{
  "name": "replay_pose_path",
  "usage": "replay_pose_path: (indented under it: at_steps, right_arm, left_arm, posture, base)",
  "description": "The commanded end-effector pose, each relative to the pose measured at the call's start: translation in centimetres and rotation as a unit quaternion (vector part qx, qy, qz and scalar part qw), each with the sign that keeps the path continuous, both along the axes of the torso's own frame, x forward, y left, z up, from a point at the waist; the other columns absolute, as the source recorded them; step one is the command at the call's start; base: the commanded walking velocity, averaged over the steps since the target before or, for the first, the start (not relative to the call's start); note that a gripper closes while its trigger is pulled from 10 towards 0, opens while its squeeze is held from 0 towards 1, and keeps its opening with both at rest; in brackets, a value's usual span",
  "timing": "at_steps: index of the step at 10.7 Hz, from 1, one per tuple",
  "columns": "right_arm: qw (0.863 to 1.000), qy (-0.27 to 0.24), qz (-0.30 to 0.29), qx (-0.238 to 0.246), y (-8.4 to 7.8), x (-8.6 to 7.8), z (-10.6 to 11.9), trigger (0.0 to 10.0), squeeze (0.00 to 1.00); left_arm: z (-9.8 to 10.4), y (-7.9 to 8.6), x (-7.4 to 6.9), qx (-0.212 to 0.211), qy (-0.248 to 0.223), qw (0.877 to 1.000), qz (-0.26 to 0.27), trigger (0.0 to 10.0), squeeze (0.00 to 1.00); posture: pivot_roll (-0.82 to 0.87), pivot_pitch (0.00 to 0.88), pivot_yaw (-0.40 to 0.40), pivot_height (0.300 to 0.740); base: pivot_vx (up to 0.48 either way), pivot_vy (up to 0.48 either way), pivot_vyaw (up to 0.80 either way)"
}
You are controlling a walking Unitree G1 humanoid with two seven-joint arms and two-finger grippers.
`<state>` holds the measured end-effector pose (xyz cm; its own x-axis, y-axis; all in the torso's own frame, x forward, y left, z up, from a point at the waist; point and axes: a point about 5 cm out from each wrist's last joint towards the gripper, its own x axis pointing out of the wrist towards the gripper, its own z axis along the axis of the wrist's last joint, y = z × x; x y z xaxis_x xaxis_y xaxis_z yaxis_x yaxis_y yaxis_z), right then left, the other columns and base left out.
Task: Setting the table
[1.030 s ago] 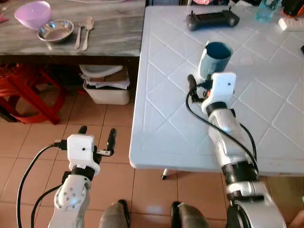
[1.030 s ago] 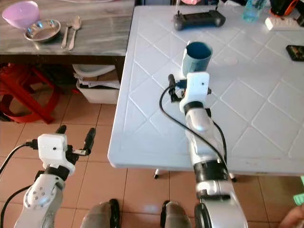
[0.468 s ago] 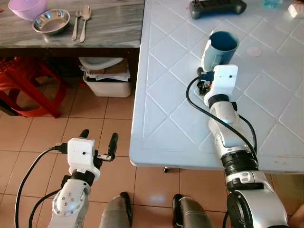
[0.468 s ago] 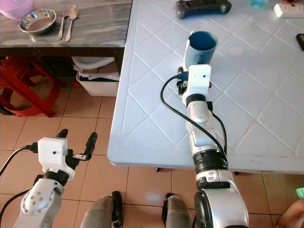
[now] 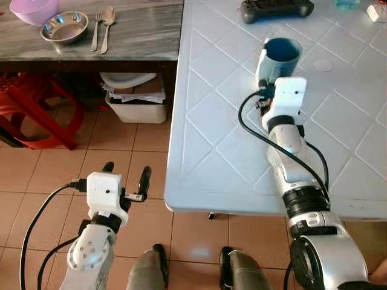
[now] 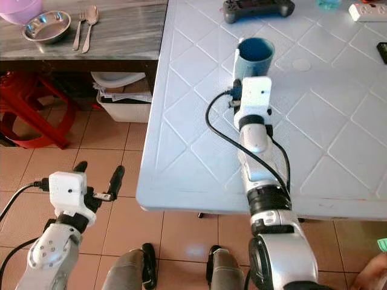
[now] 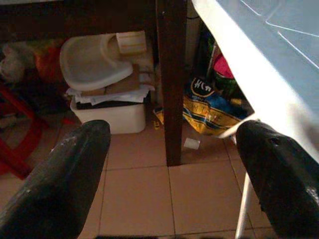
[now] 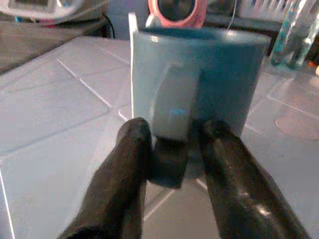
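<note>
Mug (image 5: 279, 57) stands upright on the white table (image 5: 211, 145), toward its far side, near a black controller (image 5: 277, 8). Your right gripper (image 8: 172, 144) has its two fingers pinched on the mug's handle (image 8: 172, 112), low down. Your left gripper (image 5: 125, 175) hangs spread and empty over the tiled floor beside the table edge. The mug looks like glazed blue ceramic: stiff, smooth, probably a bit heavy and breakable, so it could swing or slip on a handle grip alone. Keep it level and move slowly. The tabletop is moulded plastic with a raised diamond pattern, so set it down flat.
</note>
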<state>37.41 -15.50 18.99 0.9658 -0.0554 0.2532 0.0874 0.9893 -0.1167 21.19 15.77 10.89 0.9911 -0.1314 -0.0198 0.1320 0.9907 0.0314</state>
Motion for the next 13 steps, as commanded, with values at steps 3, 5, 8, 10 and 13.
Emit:
replay_pose_path:
  at_steps: [3,5,8,10,13]
  right_arm:
    - [1.000,-0.009,0.011,-0.007,0.5,-0.1,0.0,0.0,0.00]
    - [1.000,-0.010,0.012,-0.013,-0.1,-0.7,-0.6,0.0,0.00]
    - [0.997,-0.020,0.070,-0.010,1.1,-3.3,-1.9,0.0,0.00]
    - [0.990,-0.003,0.141,-0.011,2.6,-6.1,-3.7,10.0,0.00]
    - [0.988,0.030,0.153,-0.015,2.4,-7.0,-4.9,10.0,0.00]
  left_arm:
    - [-0.5,0.2,0.0,0.005,0.007,1.000,0.004,10.0,0.00]
    - [-0.7,0.1,0.4,0.002,0.004,1.000,0.011,10.0,0.00]
    - [-1.5,0.6,0.9,-0.003,0.010,0.999,0.049,10.0,0.00]
    - [-1.8,0.1,1.8,0.002,0.005,0.998,0.055,10.0,0.00]
    - [-1.5,0.5,3.9,-0.006,-0.019,0.996,0.085,10.0,0.00]
  posture:
    - [0.10,0.236,0.053,0.740]
    - [0.09,0.197,0.037,0.740]
    - [0.07,0.144,0.017,0.740]
    - [0.05,0.095,0.004,0.740]
    - [0.04,0.005,-0.006,0.740]
  base:
    - [0.000,0.000,0.00]
    - [0.000,0.000,0.00]
    - [0.000,0.000,0.00]
    - [0.000,0.480,0.00]
    - [0.000,0.480,0.00]
